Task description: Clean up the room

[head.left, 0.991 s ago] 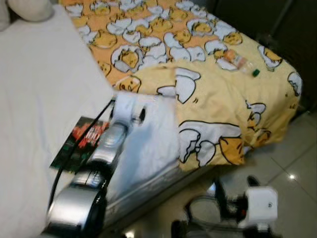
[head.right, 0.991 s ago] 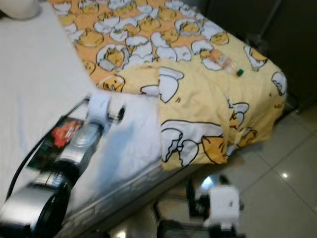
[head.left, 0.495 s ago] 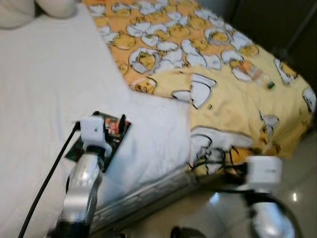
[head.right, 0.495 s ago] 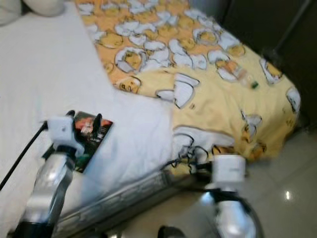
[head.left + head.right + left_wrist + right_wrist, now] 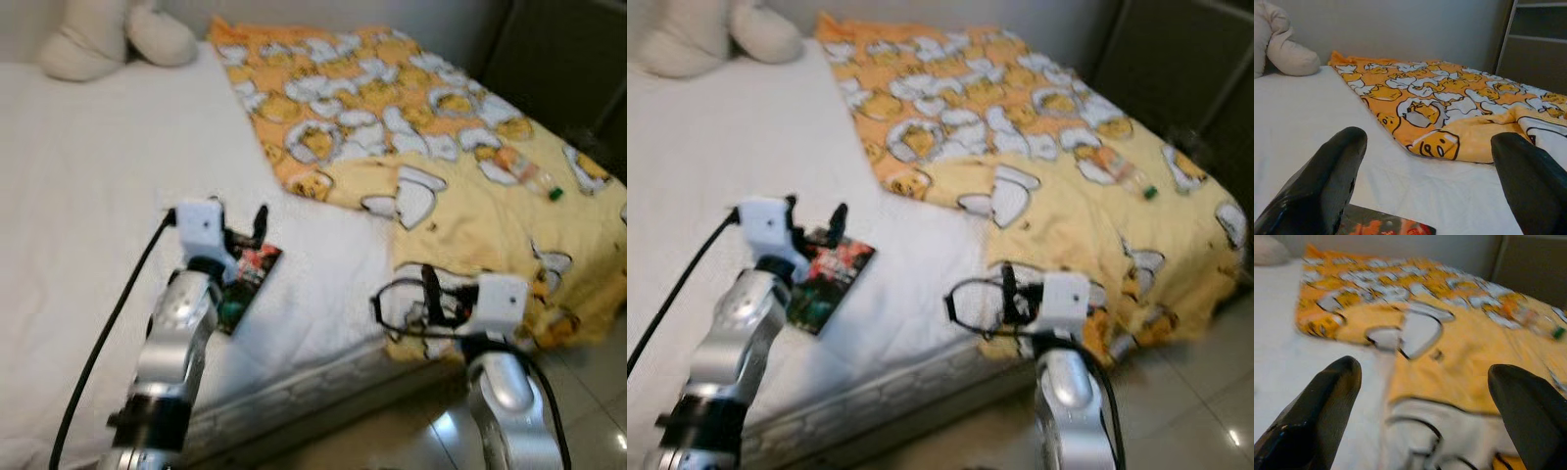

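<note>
A dark booklet with a red cover picture lies flat on the white sheet near the bed's front edge. My left gripper hovers well above its far end, open and holding nothing; in the left wrist view the booklet sits low between the spread fingers. A plastic bottle with a green cap rests on the yellow egg-print blanket at the right. My right gripper is open at the bed's front edge, over the blanket's hanging corner, with a blurred bottle ahead.
A cream plush cushion lies at the head of the bed. The white mattress fills the left side. Dark cabinets stand beyond the bed on the right. Glossy tiled floor runs along the bed's front and right.
The camera has tilted up and shows more of the bed. My left gripper drew back from the blanket edge to above the booklet. My right arm moved mostly level to the bed edge.
</note>
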You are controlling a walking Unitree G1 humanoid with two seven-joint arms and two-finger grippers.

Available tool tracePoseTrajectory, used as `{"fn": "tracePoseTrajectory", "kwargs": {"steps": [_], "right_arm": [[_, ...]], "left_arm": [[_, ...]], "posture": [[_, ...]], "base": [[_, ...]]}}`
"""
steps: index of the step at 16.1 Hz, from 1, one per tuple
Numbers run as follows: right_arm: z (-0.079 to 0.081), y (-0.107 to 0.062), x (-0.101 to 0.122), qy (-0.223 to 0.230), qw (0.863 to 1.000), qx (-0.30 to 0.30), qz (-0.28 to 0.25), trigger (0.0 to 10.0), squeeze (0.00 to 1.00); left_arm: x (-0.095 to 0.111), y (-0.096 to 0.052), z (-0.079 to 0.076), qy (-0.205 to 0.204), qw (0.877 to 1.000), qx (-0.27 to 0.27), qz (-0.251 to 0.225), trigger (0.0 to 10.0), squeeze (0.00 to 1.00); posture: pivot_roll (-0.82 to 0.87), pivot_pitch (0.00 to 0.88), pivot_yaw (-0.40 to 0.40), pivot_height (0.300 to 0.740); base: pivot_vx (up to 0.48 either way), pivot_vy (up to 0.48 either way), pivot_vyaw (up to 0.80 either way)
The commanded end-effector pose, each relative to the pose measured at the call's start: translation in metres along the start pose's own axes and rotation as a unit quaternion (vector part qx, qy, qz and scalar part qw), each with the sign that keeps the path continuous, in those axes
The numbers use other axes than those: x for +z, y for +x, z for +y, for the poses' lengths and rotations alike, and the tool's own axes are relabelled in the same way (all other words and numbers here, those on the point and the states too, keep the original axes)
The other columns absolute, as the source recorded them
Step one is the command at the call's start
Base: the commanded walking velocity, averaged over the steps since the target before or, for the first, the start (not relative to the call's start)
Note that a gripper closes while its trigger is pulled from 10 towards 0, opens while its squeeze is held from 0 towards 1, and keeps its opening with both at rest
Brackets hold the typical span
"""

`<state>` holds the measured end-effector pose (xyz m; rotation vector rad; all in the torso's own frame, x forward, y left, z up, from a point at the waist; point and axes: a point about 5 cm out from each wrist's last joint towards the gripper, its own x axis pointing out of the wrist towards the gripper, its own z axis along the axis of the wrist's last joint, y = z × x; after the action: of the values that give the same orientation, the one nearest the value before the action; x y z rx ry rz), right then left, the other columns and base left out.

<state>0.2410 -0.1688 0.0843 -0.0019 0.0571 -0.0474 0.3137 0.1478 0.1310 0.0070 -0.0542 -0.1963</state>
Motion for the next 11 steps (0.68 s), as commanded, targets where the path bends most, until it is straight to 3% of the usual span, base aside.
{"fn": "tracePoseTrajectory", "kwargs": {"steps": [1, 4, 11], "right_arm": [[0.002, 0.001, -0.003, -0.001, 1.000, 0.001, 0.000, 10.0, 0.00], [0.001, -0.001, -0.012, -0.003, 1.000, -0.003, 0.011, 10.0, 0.00], [-0.001, -0.008, -0.019, 0.000, 1.000, -0.012, 0.015, 10.0, 0.00]], "left_arm": [[-0.004, 0.006, -0.004, 0.013, 1.000, -0.023, 0.017, 10.0, 0.00], [-0.004, 0.027, -0.015, 0.046, 0.996, -0.067, 0.037, 10.0, 0.00], [-0.009, 0.039, -0.011, 0.058, 0.995, -0.057, 0.049, 10.0, 0.00]], "posture": [[0.05, 0.000, 0.007, 0.735], [0.02, 0.000, 0.024, 0.735], [-0.02, 0.000, 0.049, 0.735]], "base": [[0.480, 0.000, 0.56], [0.426, 0.000, 0.00], [0.000, 0.000, 0.00]]}}
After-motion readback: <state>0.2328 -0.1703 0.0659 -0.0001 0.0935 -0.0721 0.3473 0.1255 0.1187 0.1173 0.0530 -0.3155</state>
